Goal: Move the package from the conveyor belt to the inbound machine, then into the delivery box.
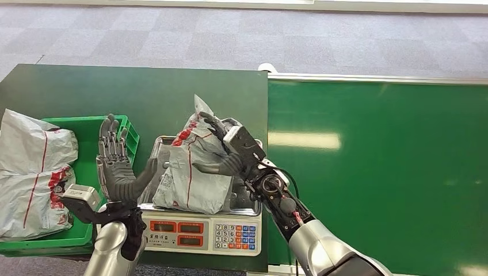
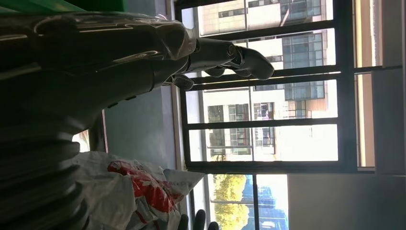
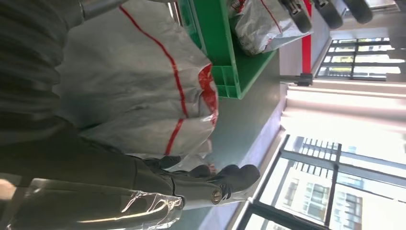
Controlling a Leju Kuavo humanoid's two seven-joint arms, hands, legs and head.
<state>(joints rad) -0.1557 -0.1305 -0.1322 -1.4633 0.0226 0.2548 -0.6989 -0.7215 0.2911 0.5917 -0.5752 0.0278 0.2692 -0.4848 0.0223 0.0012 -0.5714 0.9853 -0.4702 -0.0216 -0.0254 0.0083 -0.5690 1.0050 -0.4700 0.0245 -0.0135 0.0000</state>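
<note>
Package (image 1: 190,167): on the scale (image 1: 201,230) pan, my right hand (image 1: 230,150) letting go of it, fingers (image 1: 212,123) open; the package hides most of the pan. Left hand (image 1: 118,167): left of scale, fingers spread, holding nothing. Green box (image 1: 86,129): further left, bags (image 1: 34,172) inside, cut off.

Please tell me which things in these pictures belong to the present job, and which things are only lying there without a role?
Belonging to the job:
- grey package on the scale
- scale, the inbound machine
- green delivery box
- conveyor belt
- right robot hand, letting go of the package
- left robot hand, raised, holding nothing

Only lying there:
- grey bags already in the box
</note>
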